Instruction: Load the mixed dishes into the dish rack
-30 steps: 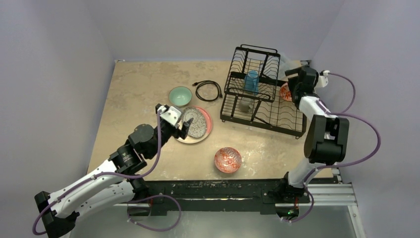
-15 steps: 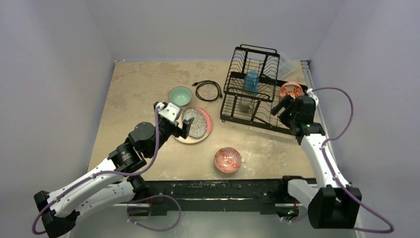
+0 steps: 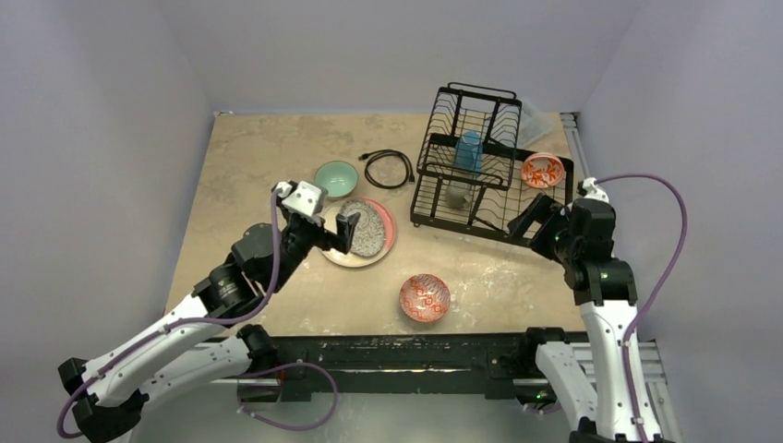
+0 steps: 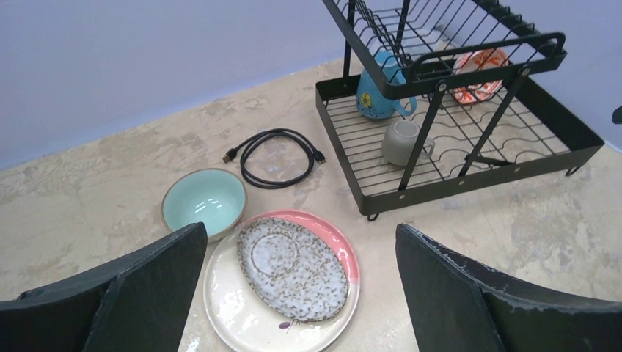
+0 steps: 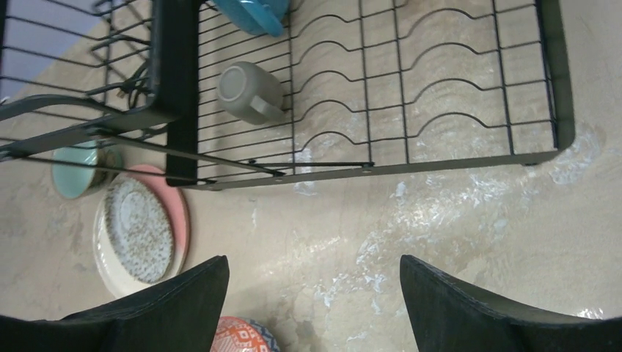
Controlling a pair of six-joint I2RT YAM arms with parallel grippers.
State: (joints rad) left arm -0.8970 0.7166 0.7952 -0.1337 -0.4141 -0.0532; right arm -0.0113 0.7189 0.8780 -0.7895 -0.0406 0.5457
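Note:
The black wire dish rack stands at the back right. It holds a blue cup, a grey mug and a red-orange bowl. A second red-orange bowl sits on the table near the front. The grey speckled oval dish lies on the cream-and-pink plate, with the teal bowl beside it. My left gripper hovers open over the plate's left side; in the left wrist view the oval dish lies between the fingers. My right gripper is open and empty by the rack's front right corner.
A black coiled cable lies between the teal bowl and the rack. In the right wrist view the rack's front rail is just ahead of the fingers, over bare table. Walls close the table on three sides.
My right arm has pulled back from the rack's far right end towards the front, leaving the red-orange bowl in the rack. My left gripper has barely moved over the plate.

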